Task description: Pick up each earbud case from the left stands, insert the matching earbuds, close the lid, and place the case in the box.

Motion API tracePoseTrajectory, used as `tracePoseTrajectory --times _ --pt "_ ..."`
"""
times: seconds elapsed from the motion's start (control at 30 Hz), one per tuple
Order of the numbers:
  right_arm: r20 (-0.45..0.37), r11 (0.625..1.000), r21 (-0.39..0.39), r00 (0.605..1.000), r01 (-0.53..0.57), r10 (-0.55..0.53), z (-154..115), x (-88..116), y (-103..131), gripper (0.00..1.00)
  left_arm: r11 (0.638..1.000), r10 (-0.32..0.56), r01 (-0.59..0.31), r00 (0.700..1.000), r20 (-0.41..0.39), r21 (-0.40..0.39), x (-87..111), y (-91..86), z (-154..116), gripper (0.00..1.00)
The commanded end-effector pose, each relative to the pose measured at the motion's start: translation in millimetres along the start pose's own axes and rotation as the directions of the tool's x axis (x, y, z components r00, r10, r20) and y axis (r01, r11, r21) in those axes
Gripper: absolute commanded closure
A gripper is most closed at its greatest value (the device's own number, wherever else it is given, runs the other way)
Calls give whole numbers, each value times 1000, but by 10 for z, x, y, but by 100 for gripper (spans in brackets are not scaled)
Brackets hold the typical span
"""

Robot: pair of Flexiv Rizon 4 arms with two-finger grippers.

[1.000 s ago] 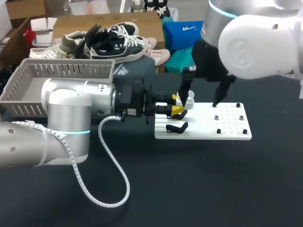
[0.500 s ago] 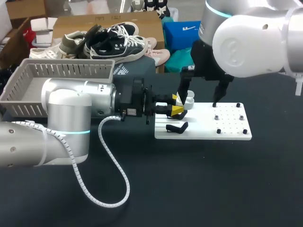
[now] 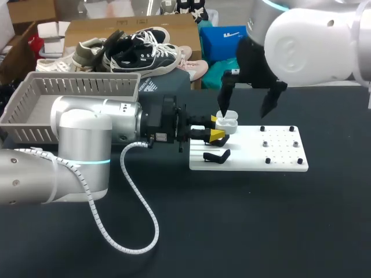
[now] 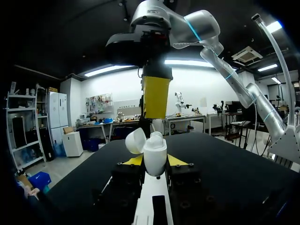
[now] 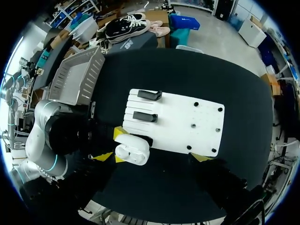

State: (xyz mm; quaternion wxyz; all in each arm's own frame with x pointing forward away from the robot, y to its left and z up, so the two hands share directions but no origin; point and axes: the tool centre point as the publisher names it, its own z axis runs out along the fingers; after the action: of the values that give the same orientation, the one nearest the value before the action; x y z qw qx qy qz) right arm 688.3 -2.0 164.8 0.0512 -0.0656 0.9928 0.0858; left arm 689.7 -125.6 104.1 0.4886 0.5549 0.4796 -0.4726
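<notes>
Far to the left of the white board (image 3: 249, 161), and set further back than it, a grey basket (image 3: 75, 92) sat on the black table (image 3: 243, 231). My left arm (image 3: 87, 136) lay level across the table towards the board's left edge, with a white ribbed cable (image 3: 136, 200) looping down from it onto the table.

At the board's left edge, near its far corner, the left gripper (image 3: 216, 128) had its fingers closed on the white case (image 3: 228, 122), one yellow tip pressed to each side of it. In the left wrist view the case (image 4: 154, 154) stood upright between those tips with its lid tipped open. From the right wrist view the case (image 5: 132, 150) lay over the board's lower long edge, near its left corner. A black stand (image 3: 217, 156) sat on the board's left part, nearer than the case. A few small dark pegs (image 3: 280, 145) stood on the board's right part.

Above the board's far edge hung the right gripper (image 3: 243, 114), its fingers spread wide and holding nothing. One of its fingers (image 3: 224, 98) came down over the open case, and the other was above the board's middle. My right arm (image 3: 313, 43) came in over the board's far right corner.
</notes>
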Motion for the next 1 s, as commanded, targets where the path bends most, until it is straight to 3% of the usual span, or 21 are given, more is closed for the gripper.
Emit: tracePoseTrajectory --times 0.03,0.23,0.53,1.0 --pt "37 1000 0 999 -25 25 -28 -63 -74 0 1000 1 -1 1000 1 1 6 9 4 100" --pt "77 996 -5 993 -91 91 -67 -262 -205 0 1000 1 -1 1000 1 1 6 9 4 100" --pt "89 994 13 991 -105 103 10 -439 -234 0 1000 1 -1 1000 1 1 6 9 4 100" --pt "50 992 26 992 -121 120 277 -502 -260 0 1000 1 -1 1000 1 1 6 9 4 100"
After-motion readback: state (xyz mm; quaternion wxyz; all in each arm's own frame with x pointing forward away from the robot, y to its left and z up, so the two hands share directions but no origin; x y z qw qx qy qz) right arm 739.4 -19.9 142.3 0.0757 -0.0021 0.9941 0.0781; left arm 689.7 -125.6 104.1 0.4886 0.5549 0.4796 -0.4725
